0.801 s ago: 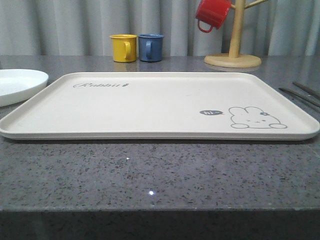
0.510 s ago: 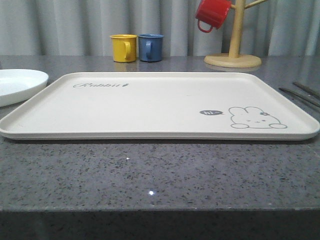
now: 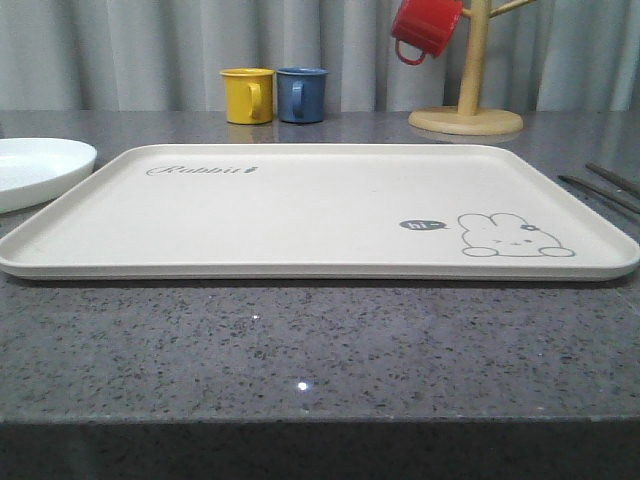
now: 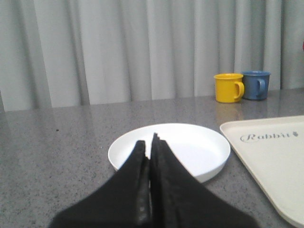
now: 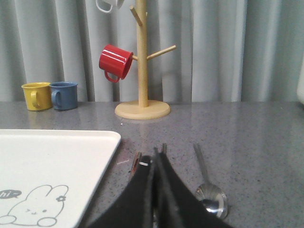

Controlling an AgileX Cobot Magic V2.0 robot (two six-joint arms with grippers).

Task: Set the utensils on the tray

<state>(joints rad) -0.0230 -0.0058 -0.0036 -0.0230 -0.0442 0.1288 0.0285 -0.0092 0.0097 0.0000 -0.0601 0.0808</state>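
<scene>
The cream tray (image 3: 300,215) with a bunny drawing lies bare in the middle of the table; its edges also show in both wrist views (image 4: 280,161) (image 5: 52,156). To its right, slim metal utensils (image 3: 612,187) lie on the grey counter. In the right wrist view a spoon (image 5: 211,197) lies bowl-near beside my right gripper (image 5: 155,154), which is shut with nothing in it. Two slim metal ends (image 5: 137,162) peep out from behind its fingers; which utensils they are I cannot tell. My left gripper (image 4: 149,141) is shut and empty, in front of the white plate (image 4: 199,147).
The white plate (image 3: 35,170) sits left of the tray. A yellow mug (image 3: 247,95) and a blue mug (image 3: 301,94) stand at the back. A wooden mug tree (image 3: 467,110) with a red mug (image 3: 425,28) stands back right. Bare counter runs along the front edge.
</scene>
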